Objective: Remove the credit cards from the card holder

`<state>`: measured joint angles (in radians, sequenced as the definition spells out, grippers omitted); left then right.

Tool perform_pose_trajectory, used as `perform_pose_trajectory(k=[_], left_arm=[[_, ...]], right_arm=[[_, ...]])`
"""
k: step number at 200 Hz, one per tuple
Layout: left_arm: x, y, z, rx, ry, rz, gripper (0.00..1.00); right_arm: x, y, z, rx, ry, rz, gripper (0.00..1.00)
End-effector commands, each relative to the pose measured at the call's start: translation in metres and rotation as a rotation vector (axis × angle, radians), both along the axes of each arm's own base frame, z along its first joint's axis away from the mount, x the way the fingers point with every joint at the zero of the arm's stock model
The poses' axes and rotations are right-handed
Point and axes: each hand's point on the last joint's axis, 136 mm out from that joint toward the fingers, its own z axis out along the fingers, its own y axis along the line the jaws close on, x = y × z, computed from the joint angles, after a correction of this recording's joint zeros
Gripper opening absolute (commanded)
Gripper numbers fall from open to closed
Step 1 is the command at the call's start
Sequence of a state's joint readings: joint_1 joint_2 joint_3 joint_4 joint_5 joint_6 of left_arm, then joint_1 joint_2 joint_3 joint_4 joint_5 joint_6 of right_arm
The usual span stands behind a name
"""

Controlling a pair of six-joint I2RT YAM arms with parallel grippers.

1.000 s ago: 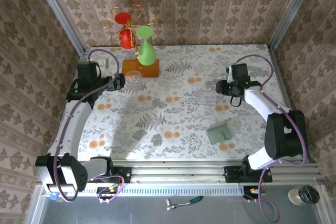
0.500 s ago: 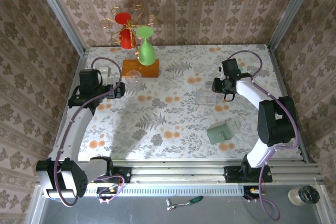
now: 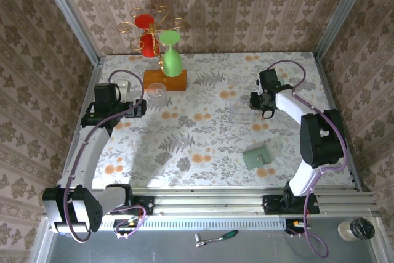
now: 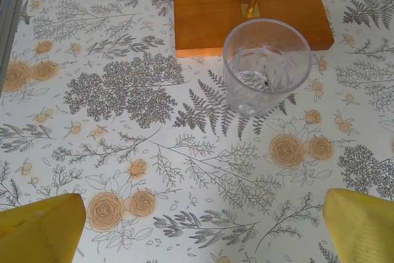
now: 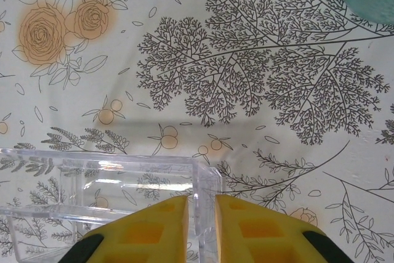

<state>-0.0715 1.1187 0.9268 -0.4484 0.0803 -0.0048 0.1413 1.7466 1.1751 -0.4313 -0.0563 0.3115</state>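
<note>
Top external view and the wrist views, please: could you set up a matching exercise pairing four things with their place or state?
1 card holder
2 clear tray
3 glass cup
4 left gripper

a next to the wooden base
b open, holding nothing
c lowest and to the right in the top external view
d wall between the right gripper's fingers

Pairs: 1-c, 2-d, 3-a, 4-b
</note>
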Motion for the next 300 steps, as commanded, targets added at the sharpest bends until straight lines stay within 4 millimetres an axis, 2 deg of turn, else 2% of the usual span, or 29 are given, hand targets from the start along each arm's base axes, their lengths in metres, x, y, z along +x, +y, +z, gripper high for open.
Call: perform_pose_trajectory(k=[1,57,119,154,215,245,300], left_arm=[[-0.001,0.002,0.005,0.026,-0.031,-0.006,1.0],[-0.002,0.002,0.007,0.026,-0.04,-0.004,1.0],[-0.002,0.002,0.007,0.024,-0.04,-0.004,1.0],[-0.003,-0.001,0.006,0.02,-0.039,-0.011,1.0],[-0.003,-0.002,0.005,0.022,-0.036,-0.014,1.0],[-0.003,-0.004,0.005,0.024,-0.037,-0.021,1.0],[-0.004,-0.006,0.006,0.024,-0.041,-0.023,1.0]], right_arm=[[0.003,0.0,0.0,-0.017,0.016,-0.009,0.18],[0.005,0.003,0.0,-0.024,0.013,-0.004,0.15],[0.012,0.012,0.01,-0.053,0.0,-0.011,0.09],[0.021,0.033,0.015,-0.048,-0.01,-0.01,0.07],[0.044,0.089,0.024,-0.021,-0.045,-0.038,0.04],[0.045,0.114,0.02,-0.024,-0.023,-0.014,0.04],[0.049,0.128,0.014,-0.02,-0.026,-0.009,0.03]])
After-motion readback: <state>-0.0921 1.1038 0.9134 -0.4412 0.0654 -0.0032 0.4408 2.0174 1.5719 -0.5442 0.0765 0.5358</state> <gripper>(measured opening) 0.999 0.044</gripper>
